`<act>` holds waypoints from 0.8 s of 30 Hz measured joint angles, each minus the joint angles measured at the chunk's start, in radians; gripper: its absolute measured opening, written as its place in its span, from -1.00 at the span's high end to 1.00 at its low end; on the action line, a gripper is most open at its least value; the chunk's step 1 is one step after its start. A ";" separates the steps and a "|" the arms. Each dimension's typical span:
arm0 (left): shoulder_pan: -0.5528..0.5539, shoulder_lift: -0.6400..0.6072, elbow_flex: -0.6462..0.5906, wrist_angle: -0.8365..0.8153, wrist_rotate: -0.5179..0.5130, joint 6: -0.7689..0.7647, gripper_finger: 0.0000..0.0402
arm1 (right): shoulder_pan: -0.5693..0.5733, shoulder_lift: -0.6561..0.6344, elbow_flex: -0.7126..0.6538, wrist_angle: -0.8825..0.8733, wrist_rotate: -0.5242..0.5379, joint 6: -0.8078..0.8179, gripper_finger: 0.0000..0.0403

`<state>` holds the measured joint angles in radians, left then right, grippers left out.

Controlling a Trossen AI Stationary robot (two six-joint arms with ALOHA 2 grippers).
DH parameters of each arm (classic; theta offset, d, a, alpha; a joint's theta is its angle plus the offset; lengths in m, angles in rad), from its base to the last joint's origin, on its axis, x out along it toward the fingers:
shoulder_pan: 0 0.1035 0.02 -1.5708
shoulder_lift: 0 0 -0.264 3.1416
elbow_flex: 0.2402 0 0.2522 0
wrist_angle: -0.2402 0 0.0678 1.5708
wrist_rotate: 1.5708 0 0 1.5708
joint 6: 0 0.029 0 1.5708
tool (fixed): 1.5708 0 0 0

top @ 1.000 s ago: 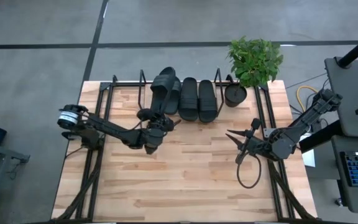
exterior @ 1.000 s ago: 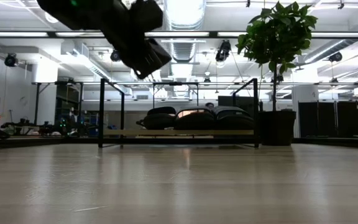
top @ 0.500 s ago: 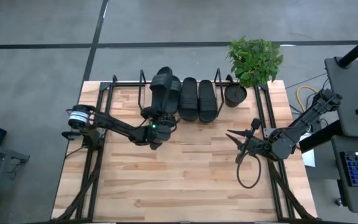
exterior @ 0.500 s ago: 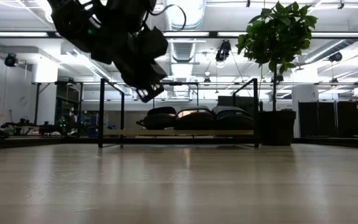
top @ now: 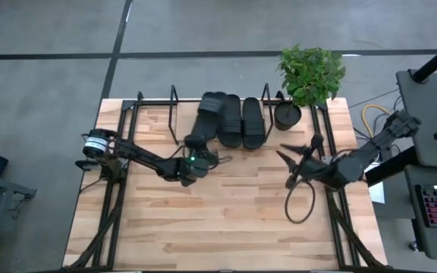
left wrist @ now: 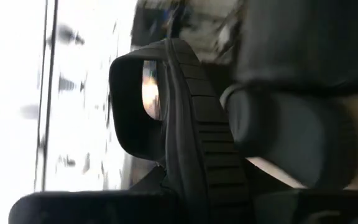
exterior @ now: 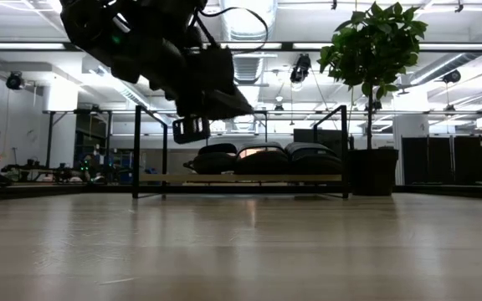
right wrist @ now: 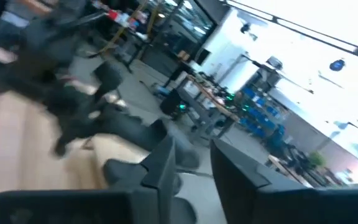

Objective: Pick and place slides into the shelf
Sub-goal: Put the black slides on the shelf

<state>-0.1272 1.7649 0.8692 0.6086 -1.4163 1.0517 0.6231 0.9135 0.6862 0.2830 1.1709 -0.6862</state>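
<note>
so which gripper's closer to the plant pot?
Right. The right gripper sits just in front of the plant pot; the left gripper is farther along the shelf.

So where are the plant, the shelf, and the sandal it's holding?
plant [top: 310,70], high view, on the leaves
shelf [exterior: 241,177], low view, on the wooden board
held sandal [left wrist: 194,149], left wrist view, on the ribbed sole edge

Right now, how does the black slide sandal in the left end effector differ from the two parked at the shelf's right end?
The gripped black rubber slide sandal lies angled, heel off the light wooden shelf. The two parked black slide sandals sit straight, side by side, untouched. All look alike: matte black.
</note>
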 joint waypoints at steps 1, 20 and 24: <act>-0.001 0.000 0.000 0.000 0.038 0.055 0.83 | -0.015 -0.001 0.024 -0.010 0.000 -0.008 0.47; 0.003 0.000 0.195 0.008 0.245 0.608 0.83 | -0.377 0.394 0.739 -1.113 -0.309 0.633 0.08; 0.003 0.000 0.196 0.000 0.244 0.652 0.83 | -0.413 0.515 0.909 -1.238 -0.313 0.648 0.11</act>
<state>-0.1238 1.7649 1.0655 0.6082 -1.1721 1.7033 0.2105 1.4285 1.5953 -0.9553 0.8575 -0.0386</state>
